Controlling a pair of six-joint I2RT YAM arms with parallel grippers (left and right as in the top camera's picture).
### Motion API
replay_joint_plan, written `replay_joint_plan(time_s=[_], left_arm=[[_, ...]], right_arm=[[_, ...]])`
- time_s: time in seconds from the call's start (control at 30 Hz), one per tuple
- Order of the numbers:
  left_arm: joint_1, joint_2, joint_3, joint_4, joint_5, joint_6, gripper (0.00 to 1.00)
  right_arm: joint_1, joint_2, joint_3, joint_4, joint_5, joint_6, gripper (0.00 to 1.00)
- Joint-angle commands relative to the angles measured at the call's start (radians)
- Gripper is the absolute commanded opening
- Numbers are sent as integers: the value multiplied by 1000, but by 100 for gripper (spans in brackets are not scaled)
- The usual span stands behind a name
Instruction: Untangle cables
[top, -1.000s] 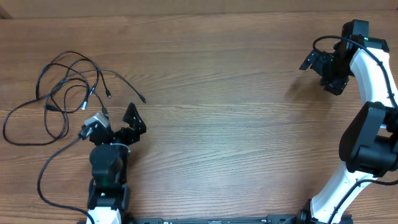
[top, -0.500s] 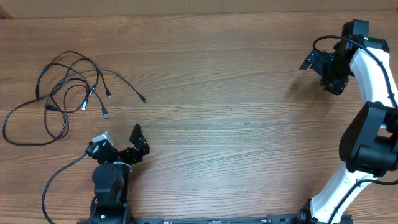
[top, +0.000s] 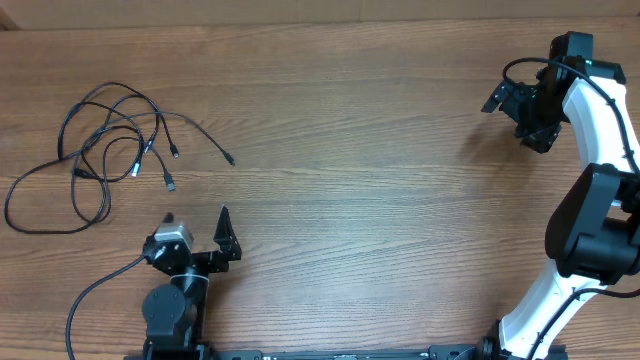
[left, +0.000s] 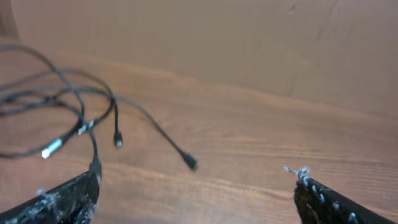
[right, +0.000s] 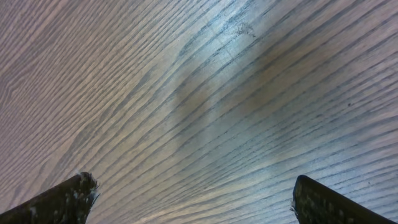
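Observation:
The cables (top: 110, 140) lie in a loose tangle of thin black cords on the far left of the wooden table, with several plug ends pointing right. One plug end (top: 229, 159) reaches furthest out. In the left wrist view the cables (left: 81, 118) lie ahead and to the left, with a plug end (left: 191, 163) nearest. My left gripper (top: 200, 238) is open and empty near the front edge, below and right of the tangle and apart from it; it also shows in the left wrist view (left: 193, 190). My right gripper (top: 515, 112) is open and empty at the far right, above bare wood (right: 193, 186).
The wooden table (top: 360, 170) spans the view. The left arm's thicker black wire (top: 90, 295) loops near the front left edge. A cardboard-coloured wall (left: 217, 37) stands behind the table's far edge.
My left gripper has drawn back toward the front edge, away from the cables, staying open. The cables and the right arm have not moved.

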Motion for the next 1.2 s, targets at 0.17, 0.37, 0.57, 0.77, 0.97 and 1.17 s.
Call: replay_joint_plan(time_s=[0.17,0.37,0.57,0.77,0.97,1.17], left_arm=[[0,-35,-3,0,35,54,100],[0,-34,-3,0,29,55,100],[0,-34,-3,0,29,55,100],[0,-34,-3,0,29,55,100],[0,-34,-3,0,29,55,100],[0,-33,-3,0,29,55,100]], right_arm=[[-2,-31,15,3,-8,-4,100],[-2,-31,15,3,-8,-4,100],[-2,-31,15,3,-8,-4,100],[-2,-31,15,3,-8,-4,100],[-2,-31,14,4,-8,-4,100],[-2,-120,14,3,-8,-4,100]])
